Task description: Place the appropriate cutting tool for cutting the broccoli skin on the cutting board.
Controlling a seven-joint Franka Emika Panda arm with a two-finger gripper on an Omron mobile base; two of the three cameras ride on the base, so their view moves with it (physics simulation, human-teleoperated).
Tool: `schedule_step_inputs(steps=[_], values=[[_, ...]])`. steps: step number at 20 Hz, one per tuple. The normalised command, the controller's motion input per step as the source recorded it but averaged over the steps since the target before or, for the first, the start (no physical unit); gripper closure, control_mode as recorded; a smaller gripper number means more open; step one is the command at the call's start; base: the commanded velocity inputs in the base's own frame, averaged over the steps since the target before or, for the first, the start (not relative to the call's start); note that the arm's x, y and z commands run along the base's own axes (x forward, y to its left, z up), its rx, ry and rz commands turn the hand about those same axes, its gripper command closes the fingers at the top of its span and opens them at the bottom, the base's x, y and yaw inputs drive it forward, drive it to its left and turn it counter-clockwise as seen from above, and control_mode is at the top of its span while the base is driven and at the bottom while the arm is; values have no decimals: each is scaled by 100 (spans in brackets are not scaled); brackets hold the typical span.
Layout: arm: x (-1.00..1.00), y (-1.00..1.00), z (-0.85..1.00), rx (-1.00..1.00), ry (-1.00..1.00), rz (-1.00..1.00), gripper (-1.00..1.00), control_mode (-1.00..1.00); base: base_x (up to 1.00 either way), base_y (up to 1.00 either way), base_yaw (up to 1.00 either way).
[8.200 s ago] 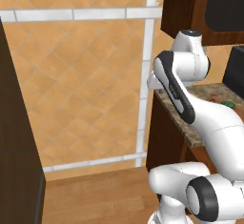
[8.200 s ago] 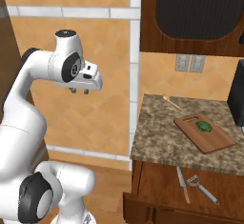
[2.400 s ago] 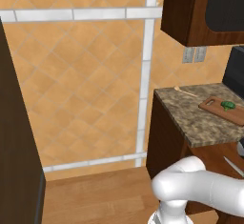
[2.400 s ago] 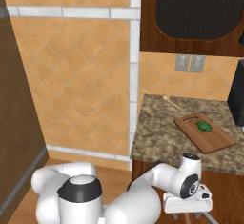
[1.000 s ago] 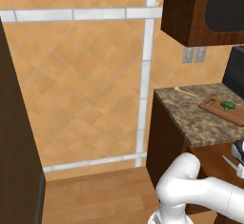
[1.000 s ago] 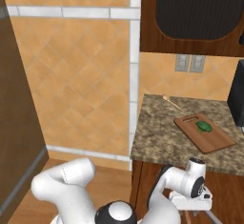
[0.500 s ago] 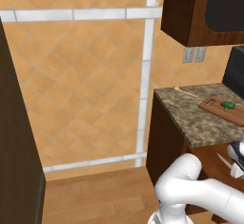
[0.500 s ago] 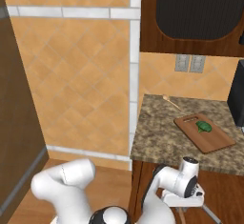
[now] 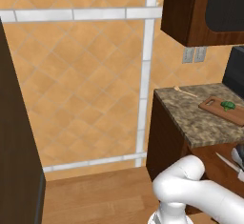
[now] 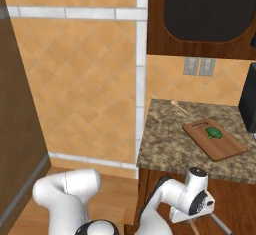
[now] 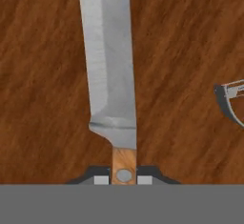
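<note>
Hand view puts us right over a knife (image 11: 108,66) lying flat on a dark wooden surface (image 11: 43,75). Its long axis runs up the frame, blade away from us, wooden handle between our gripper (image 11: 124,179) fingertips. We cannot tell whether they grip it. A peeler (image 11: 232,100) lies to the right. Up on the countertop (image 10: 170,141), the broccoli (image 10: 214,133) sits on the cutting board (image 10: 220,146), well apart.

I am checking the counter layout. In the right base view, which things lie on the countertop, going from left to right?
Wooden spoon → cutting board, with the broccoli resting on it.
</note>
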Motion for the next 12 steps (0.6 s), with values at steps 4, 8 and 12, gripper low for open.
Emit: schedule_step_inputs(steps=[4,8,12], values=[[-7,-31,62,6,-9,33,100,-100,0,0,0],[-15,-3,92,4,0,33,100,-100,0,0,0],[-29,-1,100,0,6,22,100,-100,0,0,0]])
